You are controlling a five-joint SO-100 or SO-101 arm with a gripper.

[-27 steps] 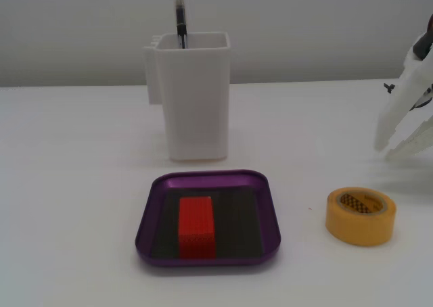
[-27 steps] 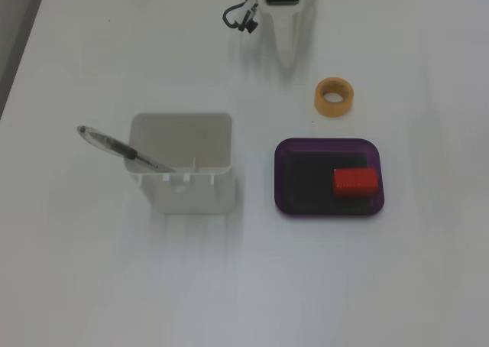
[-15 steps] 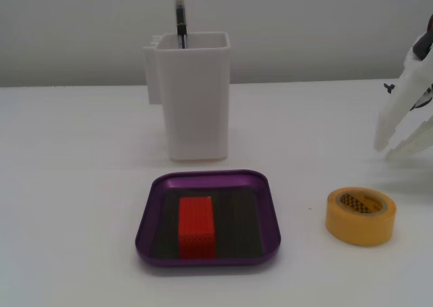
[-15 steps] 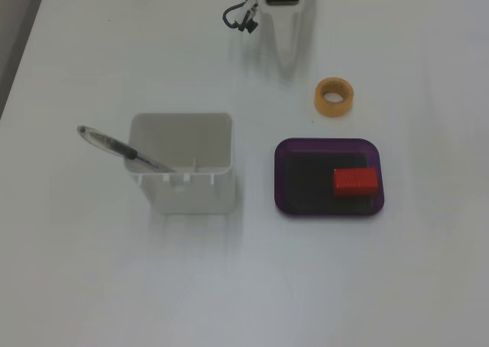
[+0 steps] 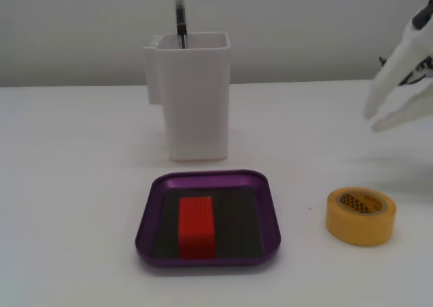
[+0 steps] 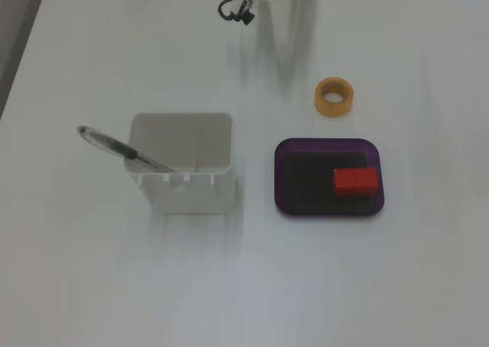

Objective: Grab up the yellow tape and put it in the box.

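The yellow tape (image 5: 359,231) lies flat on the white table, to the right of the purple box (image 5: 150,212) in a fixed view. In the other fixed view the tape (image 6: 319,99) lies just above the box (image 6: 280,176). My white gripper (image 5: 374,121) hangs above the table behind the tape with its two fingers shut, empty. It enters the top of the other fixed view (image 6: 284,43), up and left of the tape and clear of it.
A red ridged block (image 5: 196,226) lies inside the box (image 6: 355,181). A tall white container (image 5: 196,104) with a pen (image 5: 180,16) in it stands behind the box; from above the container (image 6: 191,190) is left of the box.
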